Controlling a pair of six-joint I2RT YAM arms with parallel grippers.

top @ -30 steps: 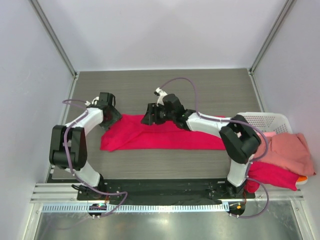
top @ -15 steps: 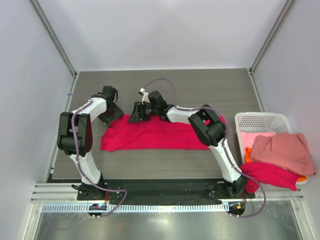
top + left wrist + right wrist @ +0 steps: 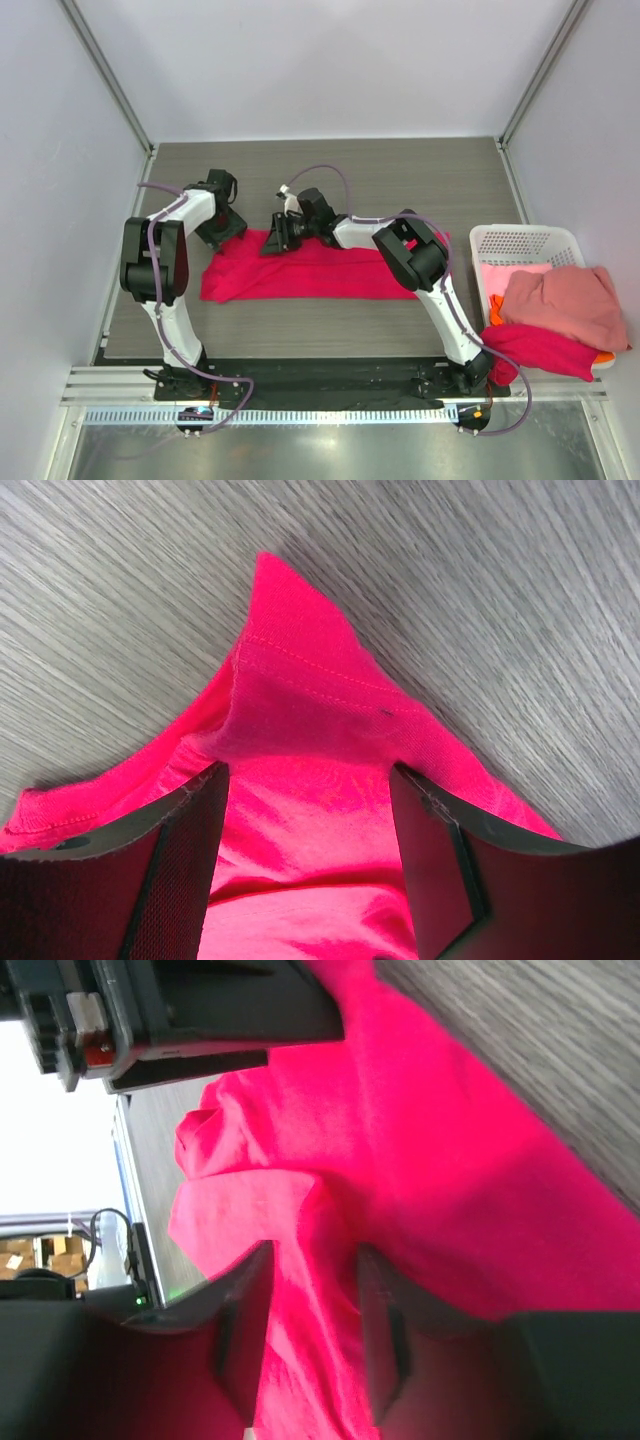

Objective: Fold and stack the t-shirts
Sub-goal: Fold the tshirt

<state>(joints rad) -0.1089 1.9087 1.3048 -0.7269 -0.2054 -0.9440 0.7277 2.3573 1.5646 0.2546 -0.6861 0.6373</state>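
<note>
A bright crimson-red t-shirt (image 3: 320,270) lies as a long crumpled band across the table's middle. My left gripper (image 3: 226,229) is at its far left corner. In the left wrist view that gripper (image 3: 308,772) is open, its fingers (image 3: 180,860) wide apart over the hemmed corner (image 3: 300,680). My right gripper (image 3: 273,243) is low over the shirt's far edge, a little right of the left one. In the right wrist view it (image 3: 312,1252) stands partly closed, with a raised fold of crimson cloth (image 3: 310,1290) between the fingers. The picture is blurred there.
A white perforated basket (image 3: 520,240) stands at the right edge. Draped over it are a salmon-pink shirt (image 3: 565,300) and a red one (image 3: 540,350), with orange cloth (image 3: 497,308) peeking out. Grey walls enclose the table on three sides.
My right gripper has moved left along the shirt's far edge toward the left gripper and sunk onto the cloth. The left arm's elbow swung inward while its gripper stayed at the corner.
</note>
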